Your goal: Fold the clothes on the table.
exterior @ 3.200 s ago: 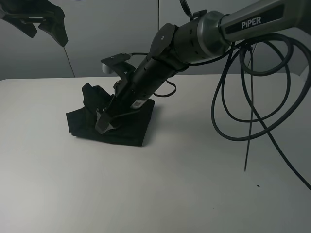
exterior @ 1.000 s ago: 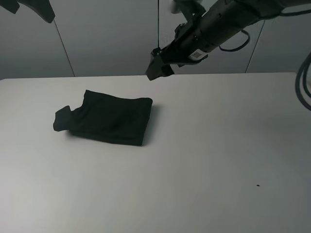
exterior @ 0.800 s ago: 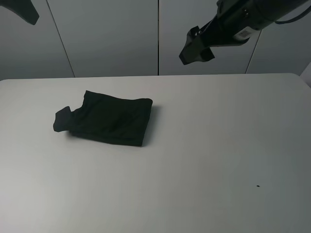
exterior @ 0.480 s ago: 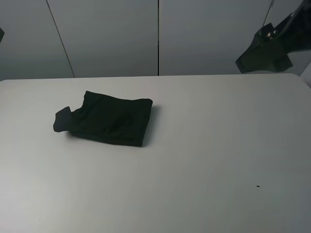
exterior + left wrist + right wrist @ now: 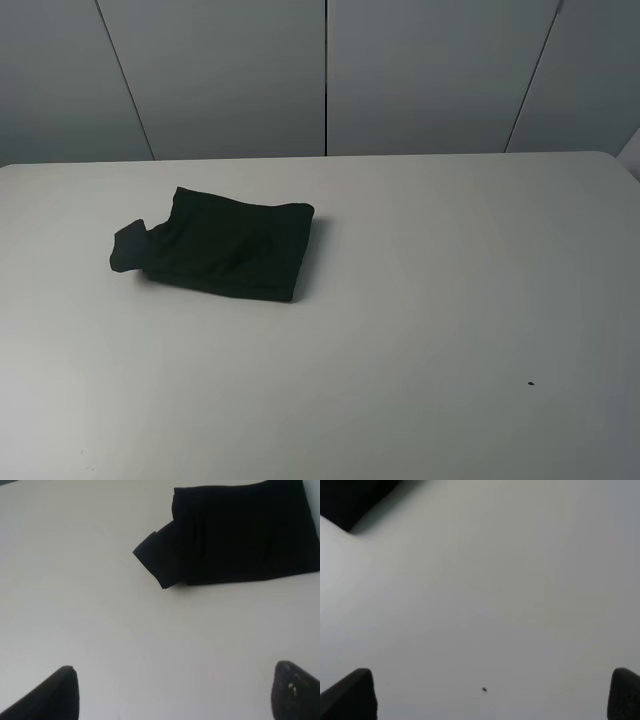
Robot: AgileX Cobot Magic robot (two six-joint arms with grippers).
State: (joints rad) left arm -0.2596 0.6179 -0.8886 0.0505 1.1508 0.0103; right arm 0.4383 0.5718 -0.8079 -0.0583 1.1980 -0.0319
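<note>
The black T-shirt (image 5: 220,248) lies folded into a small rectangle on the white table (image 5: 430,300), left of centre, with one flap sticking out at its left end (image 5: 127,247). Its print and neck label are hidden. Neither arm shows in the exterior high view. In the left wrist view the shirt (image 5: 240,537) lies well beyond my left gripper (image 5: 177,695), which is open and empty above bare table. In the right wrist view only a corner of the shirt (image 5: 350,500) shows, and my right gripper (image 5: 490,695) is open and empty, far from it.
Grey wall panels (image 5: 325,75) stand behind the table's far edge. A small dark speck (image 5: 530,382) lies on the table at the front right and also shows in the right wrist view (image 5: 484,689).
The right arm has lifted off the shirt and drawn back up and to the right, out of the exterior view. The left arm has left at the upper left. The shirt stays folded.
</note>
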